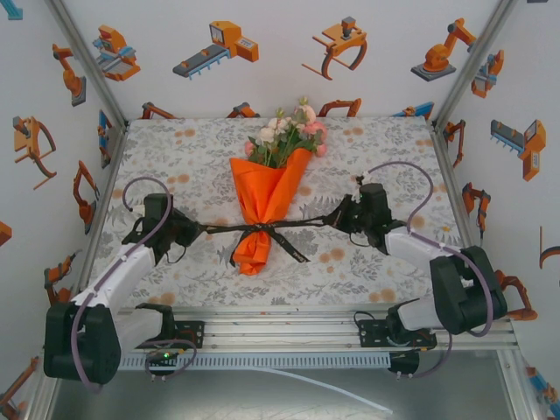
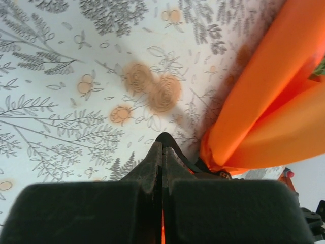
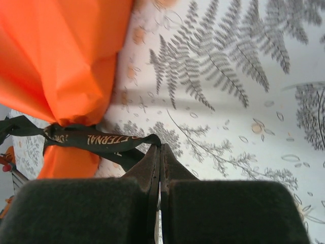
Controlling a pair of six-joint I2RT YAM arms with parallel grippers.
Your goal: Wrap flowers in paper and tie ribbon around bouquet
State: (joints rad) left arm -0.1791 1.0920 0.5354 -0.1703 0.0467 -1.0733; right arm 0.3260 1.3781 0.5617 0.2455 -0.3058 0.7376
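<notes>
The bouquet (image 1: 267,197) lies in the middle of the table, an orange paper (image 3: 61,56) cone with pink and white flowers (image 1: 289,136) above its rim. A black ribbon (image 1: 262,229) crosses its narrow part, knotted there, and stretches taut to both sides. My left gripper (image 1: 198,229) is shut on the ribbon's left end (image 2: 172,145). My right gripper (image 1: 337,216) is shut on the right end, whose light lettering (image 3: 109,141) shows just before the fingertips. Two loose tails (image 1: 293,249) hang below the knot.
The table wears a grey-and-orange floral cloth (image 1: 192,149). White walls printed with orange robot pictures close in the left, back and right sides. An aluminium rail (image 1: 280,328) runs along the near edge by the arm bases.
</notes>
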